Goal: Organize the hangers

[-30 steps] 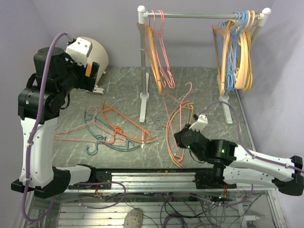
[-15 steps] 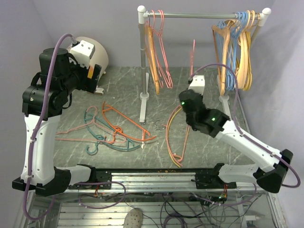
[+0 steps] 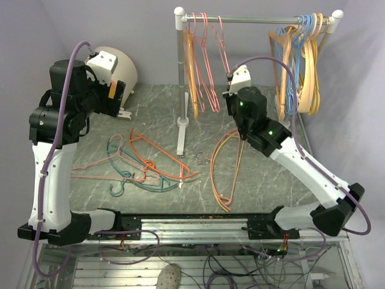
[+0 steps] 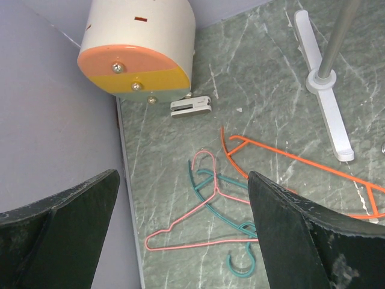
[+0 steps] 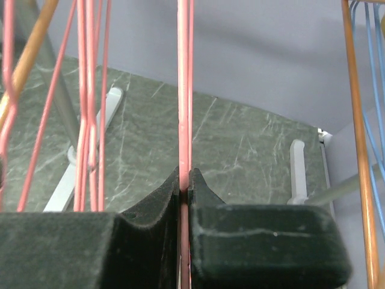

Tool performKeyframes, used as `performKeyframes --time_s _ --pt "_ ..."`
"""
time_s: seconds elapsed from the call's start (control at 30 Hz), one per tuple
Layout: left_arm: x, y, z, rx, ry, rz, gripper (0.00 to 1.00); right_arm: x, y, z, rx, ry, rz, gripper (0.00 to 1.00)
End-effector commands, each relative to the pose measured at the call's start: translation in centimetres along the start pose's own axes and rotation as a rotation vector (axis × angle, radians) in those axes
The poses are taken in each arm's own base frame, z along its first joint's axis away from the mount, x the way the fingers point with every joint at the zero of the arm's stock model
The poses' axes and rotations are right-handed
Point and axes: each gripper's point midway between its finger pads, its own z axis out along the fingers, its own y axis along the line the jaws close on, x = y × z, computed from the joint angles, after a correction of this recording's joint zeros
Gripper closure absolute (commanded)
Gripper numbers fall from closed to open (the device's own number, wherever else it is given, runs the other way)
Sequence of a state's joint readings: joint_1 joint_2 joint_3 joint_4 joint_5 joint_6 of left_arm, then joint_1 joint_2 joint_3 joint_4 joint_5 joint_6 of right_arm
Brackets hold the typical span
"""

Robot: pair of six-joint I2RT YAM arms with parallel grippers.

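From above, the right claw is raised beside the rail. It holds a pink hanger whose hook reaches the bar just right of the hung hangers, which are pink and orange. Whether the hook is over the bar cannot be told here. The blue and tan bunch hangs well apart at the far right end. Loose hangers lie on the table: orange, teal and pink to the left, a yellow-orange pair nearer the right arm. The left claw hangs high over the left side, carrying nothing.

The left wrist view shows its fingers wide apart, with the orange, teal and pink ones on the table far beneath.

The right wrist view shows the pads pressed together on the pink wire, which runs straight up between them, the neighbours just to its left.

The main risk, I judge, is letting go before the hook sits on the bar, so that the hanger drops to the table. The thin wire could also swivel in the pads, or snag a neighbour and drag it off.
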State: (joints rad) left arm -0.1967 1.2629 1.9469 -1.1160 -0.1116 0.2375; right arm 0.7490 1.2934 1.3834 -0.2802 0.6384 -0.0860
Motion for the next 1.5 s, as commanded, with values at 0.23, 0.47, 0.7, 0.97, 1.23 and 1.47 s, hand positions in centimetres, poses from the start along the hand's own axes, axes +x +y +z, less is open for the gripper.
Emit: performKeyframes --time_s 0.23,0.47,0.7,0.97,1.23,1.47 --pt "0.6 1.2 1.1 -0.035 0.032 -0.008 0.01 -2.4 -1.7 6.1 -0.062 -0.053 0.039 1.0" --pt "0.8 0.7 2.3 -0.004 0.055 -0.005 0.01 -0.2 1.2 8.7 -0.166 -0.005 0.045 1.0" --pt "1.2 0.5 3.0 0.021 0.071 -0.009 0.02 1.1 4.7 9.4 -0.298 0.029 0.06 1.0" --pt "2.6 -0.4 3.9 0.134 0.107 -0.029 0.0 0.6 8.3 9.1 -0.431 0.036 0.022 1.0" --pt "6.8 -1.6 7.8 0.192 0.214 -0.039 0.0 -1.4 5.6 6.9 -0.347 -0.028 0.088 0.37" --pt "16.1 -2.2 12.5 0.158 0.428 0.029 0.01 -2.7 -1.3 0.7 -0.146 -0.102 0.22 0.0"
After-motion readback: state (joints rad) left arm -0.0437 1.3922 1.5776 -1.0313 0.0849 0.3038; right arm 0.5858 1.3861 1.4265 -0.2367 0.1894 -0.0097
